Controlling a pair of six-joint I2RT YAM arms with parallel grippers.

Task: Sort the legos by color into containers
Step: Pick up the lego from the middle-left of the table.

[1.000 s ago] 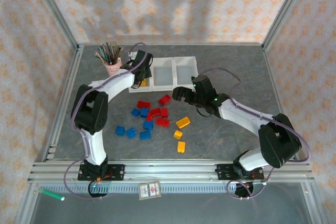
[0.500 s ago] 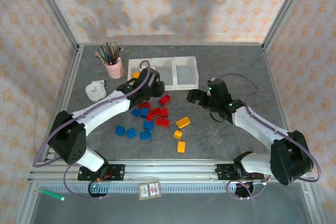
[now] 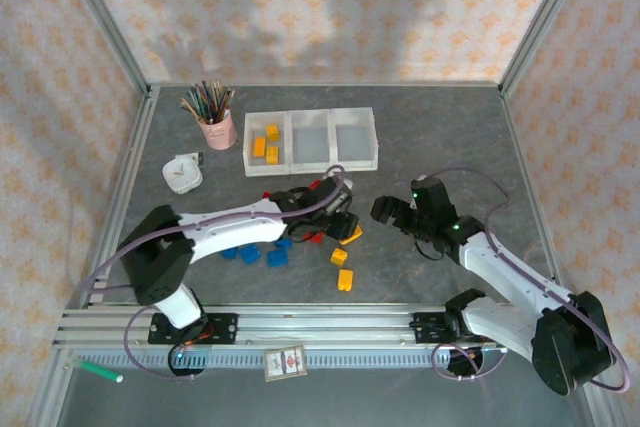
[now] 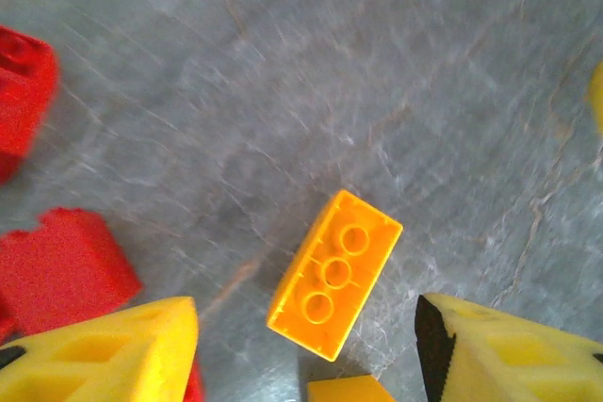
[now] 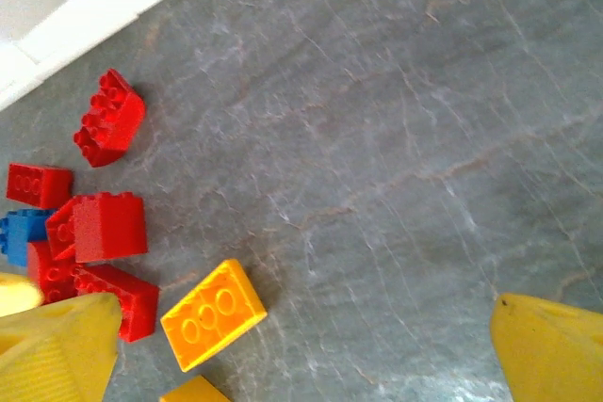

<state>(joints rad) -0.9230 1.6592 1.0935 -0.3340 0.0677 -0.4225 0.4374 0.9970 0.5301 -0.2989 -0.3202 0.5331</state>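
Most of the legos (image 3: 277, 258) lie loose on the table (image 3: 440, 137) in a red, blue and yellow scatter on the near side of the containers (image 3: 310, 168). Three yellow ones already sit in the left container, while the middle and right containers hold none. A pink cup (image 3: 218, 131) of pencils stands just left of the containers, and a small white object (image 3: 183, 173) lies nearer than the cup. The left arm (image 3: 235, 225) stretches across the scatter, hiding some bricks. The left end effector (image 4: 306, 313) is released, its fingers straddling a yellow brick (image 4: 334, 275) without touching it, with red bricks close by one finger. The right end effector (image 3: 388, 211) hangs to the right of the scatter, spread wide and holding nothing.
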